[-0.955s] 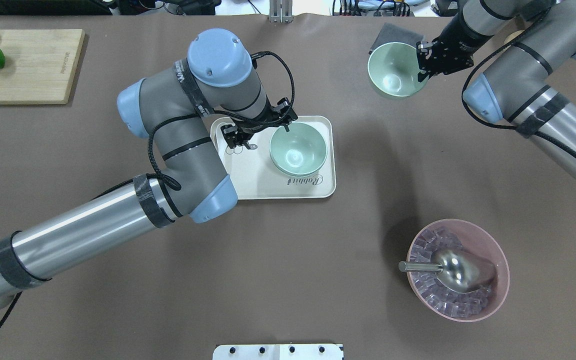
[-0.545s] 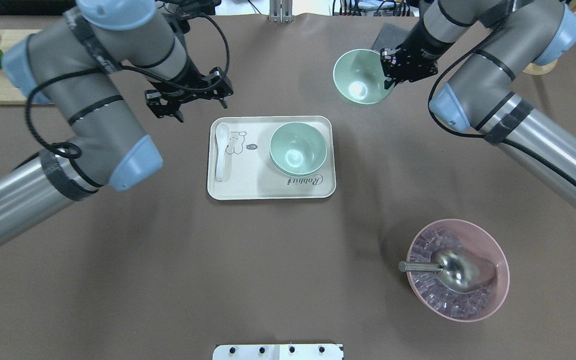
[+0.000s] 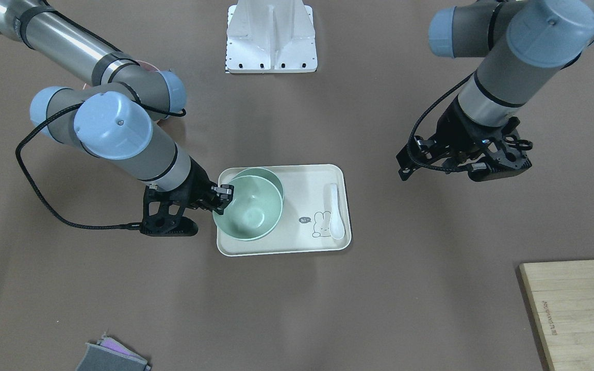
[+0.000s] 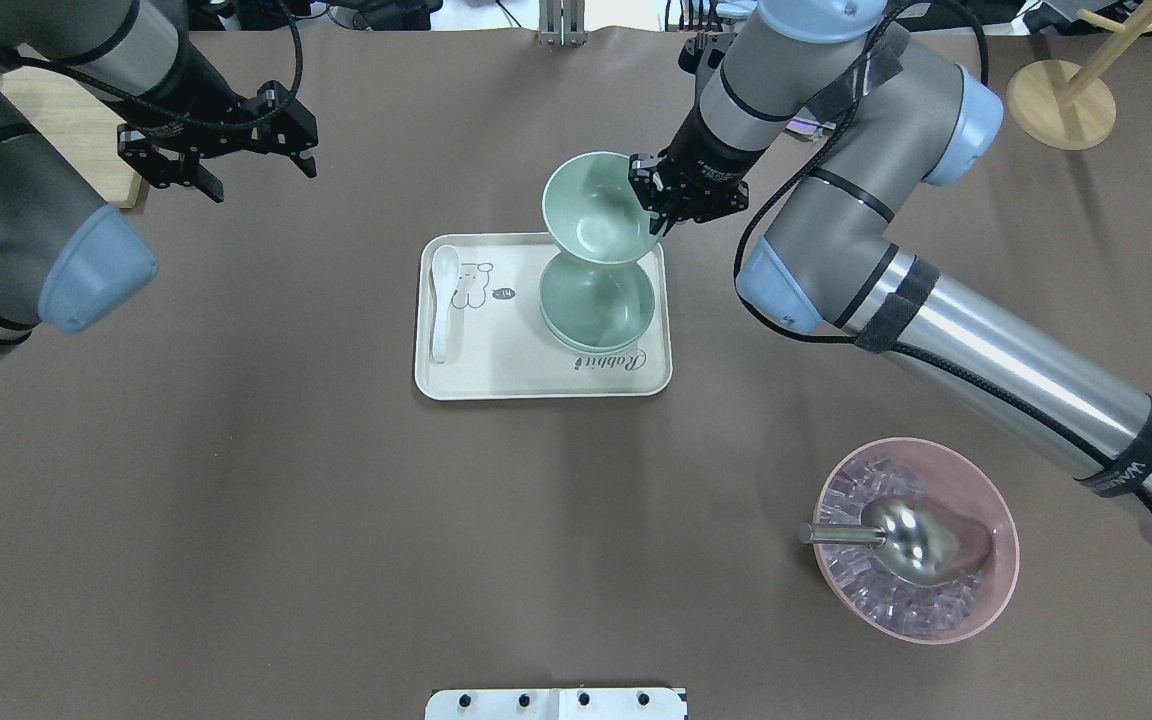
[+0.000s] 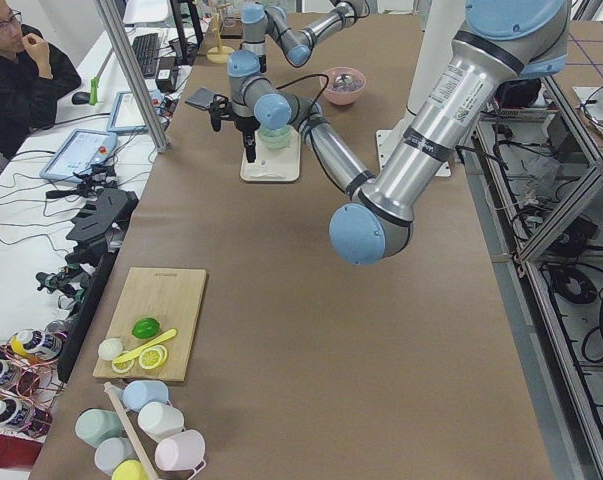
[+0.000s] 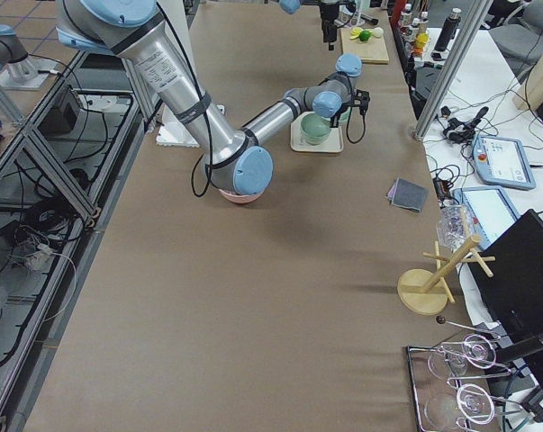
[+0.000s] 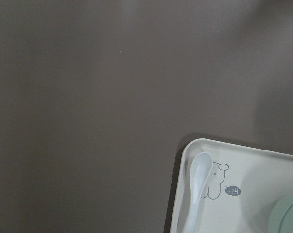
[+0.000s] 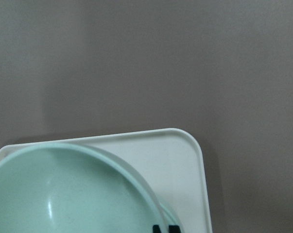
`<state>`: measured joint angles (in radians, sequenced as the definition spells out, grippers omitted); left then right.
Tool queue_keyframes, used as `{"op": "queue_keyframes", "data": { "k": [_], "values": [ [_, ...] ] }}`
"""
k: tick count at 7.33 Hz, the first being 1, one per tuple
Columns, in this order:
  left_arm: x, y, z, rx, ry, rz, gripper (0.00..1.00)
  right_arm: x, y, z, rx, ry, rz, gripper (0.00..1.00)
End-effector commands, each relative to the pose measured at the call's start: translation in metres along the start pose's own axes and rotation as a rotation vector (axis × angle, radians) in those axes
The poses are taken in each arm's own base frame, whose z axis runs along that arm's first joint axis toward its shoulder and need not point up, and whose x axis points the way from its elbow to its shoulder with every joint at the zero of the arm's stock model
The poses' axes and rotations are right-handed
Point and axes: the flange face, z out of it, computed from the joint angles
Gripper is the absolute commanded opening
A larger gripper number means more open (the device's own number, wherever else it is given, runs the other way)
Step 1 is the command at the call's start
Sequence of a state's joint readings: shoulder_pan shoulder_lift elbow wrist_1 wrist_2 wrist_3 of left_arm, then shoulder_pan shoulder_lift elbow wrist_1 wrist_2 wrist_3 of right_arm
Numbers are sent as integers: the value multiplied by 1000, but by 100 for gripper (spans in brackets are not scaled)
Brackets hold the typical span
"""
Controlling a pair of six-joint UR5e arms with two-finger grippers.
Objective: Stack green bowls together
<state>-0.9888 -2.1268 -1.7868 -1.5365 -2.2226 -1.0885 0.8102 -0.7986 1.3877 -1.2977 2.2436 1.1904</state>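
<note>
Right end effector: closed on the rim of one green bowl, one finger inside and one outside. You have this bowl open side up, raised over the far right part of the tray. It sits above the green bowl on the tray and is not nested in it. From the front camera the held bowl covers most of the lower one, leaving only an arc of the lower rim visible. You cannot tell whether more than one bowl is stacked on the tray.

Left end effector: fingers spread wide, holding nothing. It hangs above the bench, well clear of the tray toward the far left.

A white spoon lies along the tray's left edge. A pink bowl of ice with a metal scoop stands near right.
</note>
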Motion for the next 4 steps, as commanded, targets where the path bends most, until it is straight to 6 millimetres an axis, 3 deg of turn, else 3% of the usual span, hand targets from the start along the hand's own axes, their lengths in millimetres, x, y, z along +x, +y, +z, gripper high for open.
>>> {"op": "queue_keyframes", "data": {
  "k": [1,4],
  "values": [
    [-7,-4,-3,3,-4,-2,98,-14,26,32,-2,36,-9,0],
    [-9,-6,-2,4,-7,-7,98,-14,32,34,-14,59,4,0]
  ]
}}
